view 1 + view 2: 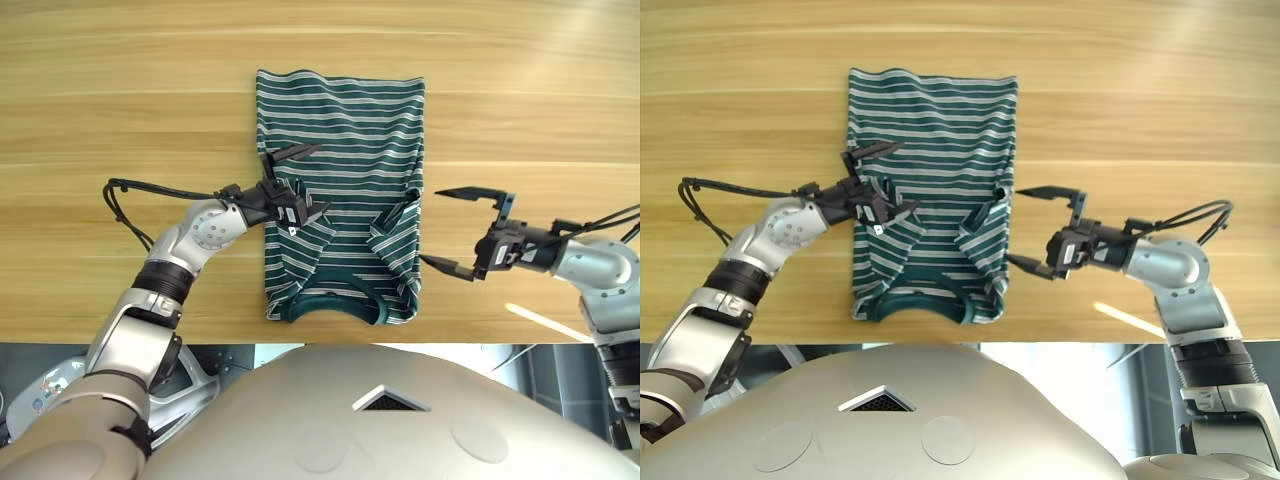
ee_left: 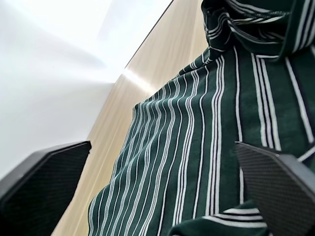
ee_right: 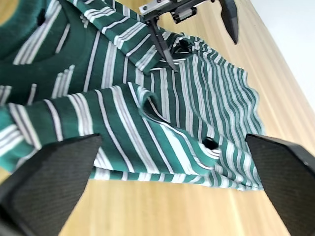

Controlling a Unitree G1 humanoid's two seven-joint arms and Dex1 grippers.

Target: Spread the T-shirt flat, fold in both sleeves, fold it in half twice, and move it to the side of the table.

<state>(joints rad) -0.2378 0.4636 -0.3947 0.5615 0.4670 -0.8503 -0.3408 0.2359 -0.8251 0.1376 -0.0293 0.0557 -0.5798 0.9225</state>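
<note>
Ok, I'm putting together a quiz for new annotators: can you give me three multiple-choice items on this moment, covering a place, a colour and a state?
1. Where is the right gripper?
A over the collar
B above the far hem
C at the right edge of the T-shirt

2. What colour is the T-shirt?
A plain red
B dark green with white stripes
C blue checks

3. What state is the left gripper in?
A open
B shut on a sleeve
C shut on nothing

Answers:
1. C, its fingertips sit at the shirt's right side.
2. B, the stripes run across green cloth.
3. A, its fingers stand apart over the shirt.
</note>
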